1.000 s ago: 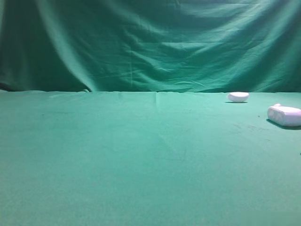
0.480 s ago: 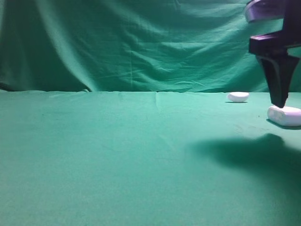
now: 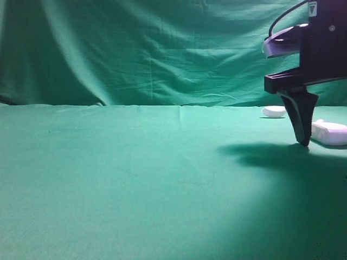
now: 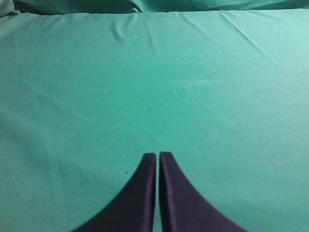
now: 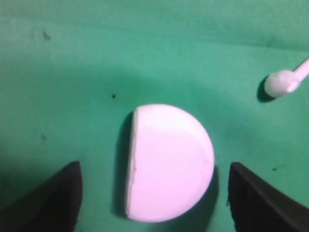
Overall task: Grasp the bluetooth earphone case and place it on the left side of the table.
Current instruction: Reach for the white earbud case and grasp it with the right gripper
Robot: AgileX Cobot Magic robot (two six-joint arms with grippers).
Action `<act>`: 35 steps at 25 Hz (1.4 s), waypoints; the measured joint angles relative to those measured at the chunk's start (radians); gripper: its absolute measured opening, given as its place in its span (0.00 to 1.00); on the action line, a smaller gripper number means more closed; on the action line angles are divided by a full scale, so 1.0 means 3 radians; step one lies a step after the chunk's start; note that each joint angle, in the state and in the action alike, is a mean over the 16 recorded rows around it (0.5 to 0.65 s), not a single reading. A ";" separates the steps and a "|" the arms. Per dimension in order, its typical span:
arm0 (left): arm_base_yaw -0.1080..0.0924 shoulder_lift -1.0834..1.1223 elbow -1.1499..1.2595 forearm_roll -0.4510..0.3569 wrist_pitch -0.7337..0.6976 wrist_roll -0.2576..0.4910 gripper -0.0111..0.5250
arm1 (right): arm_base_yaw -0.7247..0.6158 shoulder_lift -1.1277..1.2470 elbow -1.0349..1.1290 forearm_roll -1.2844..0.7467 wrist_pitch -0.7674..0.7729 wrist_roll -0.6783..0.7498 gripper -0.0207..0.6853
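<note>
White plastic fills the middle of your right wrist view: the case (image 5: 169,162) lies on the green table (image 3: 135,179) with the right gripper (image 5: 154,166) spread wide around it, one dark finger (image 5: 53,198) to either side and cloth showing in both gaps, so nothing is touching yet. That is the change to note. A second ago the high view had no arm in it at all; half a second ago your right arm had dropped in at the far right edge, and now the right gripper (image 3: 301,138) hangs lower and a little further left, its tip close to the cloth just beside the case (image 3: 329,132), throwing a broad shadow (image 3: 271,154) across the table. The jaws have also gone from nearly together to fully apart in that same second. The case itself has not shifted: it sits at the far right of the table, with the smaller oval (image 3: 274,111) further back and a tiny nub (image 5: 282,83) off to one side, both apart from it. My reading is that you are lined up for the grasp and only the last bit of descent and the squeeze remain; the carry to the left side has not begun. Your left gripper (image 4: 158,157) has its fingers pressed together, holding nothing, over bare cloth. Watch that smooth rounded shell, which looks likely to squirt out if you pinch off-centre.
</note>
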State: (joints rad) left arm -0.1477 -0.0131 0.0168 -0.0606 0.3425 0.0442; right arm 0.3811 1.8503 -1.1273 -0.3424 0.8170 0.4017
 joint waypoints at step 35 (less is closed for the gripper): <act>0.0000 0.0000 0.0000 0.0000 0.0000 0.0000 0.02 | 0.0038 0.0142 -0.1108 0.0899 0.0876 -0.0773 0.49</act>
State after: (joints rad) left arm -0.1477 -0.0131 0.0168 -0.0606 0.3425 0.0442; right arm 0.3925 1.8929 -1.4598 -0.0728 1.0799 0.1698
